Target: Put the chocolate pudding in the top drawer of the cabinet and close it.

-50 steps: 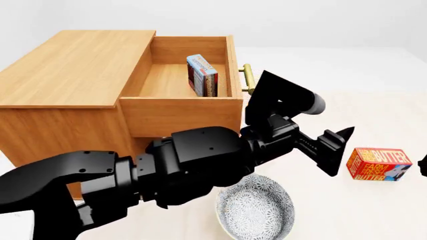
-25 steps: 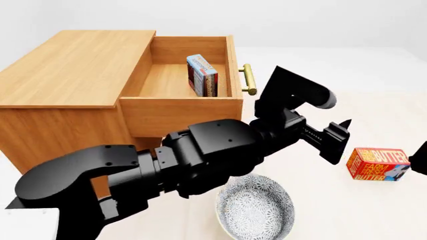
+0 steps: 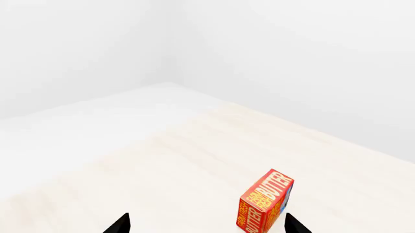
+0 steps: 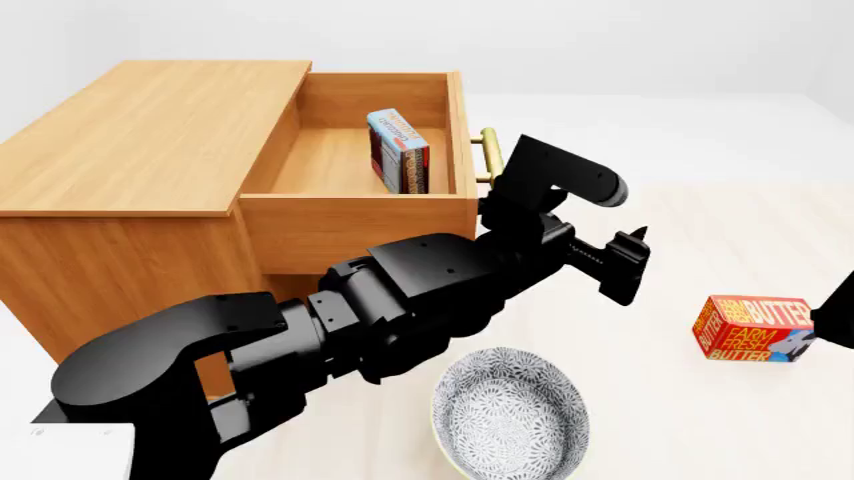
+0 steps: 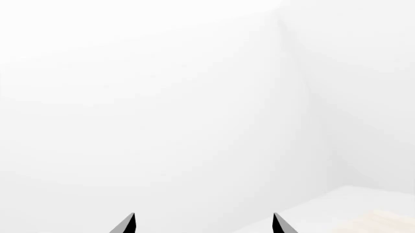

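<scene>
The chocolate pudding (image 4: 400,150) stands on edge inside the top drawer (image 4: 358,215), upper centre of the head view, so I judge the placing done; the drawer is open and closing remains. My left gripper (image 4: 625,262) is spread and empty, right of the brass handle (image 4: 487,156). The right gripper (image 5: 203,224) is also spread, holding nothing. A butter box (image 4: 754,328) and patterned bowl (image 4: 511,417) sit on the tabletop (image 4: 667,440), clear of the drawer.

Lower drawer (image 4: 287,285) mostly behind arm
</scene>
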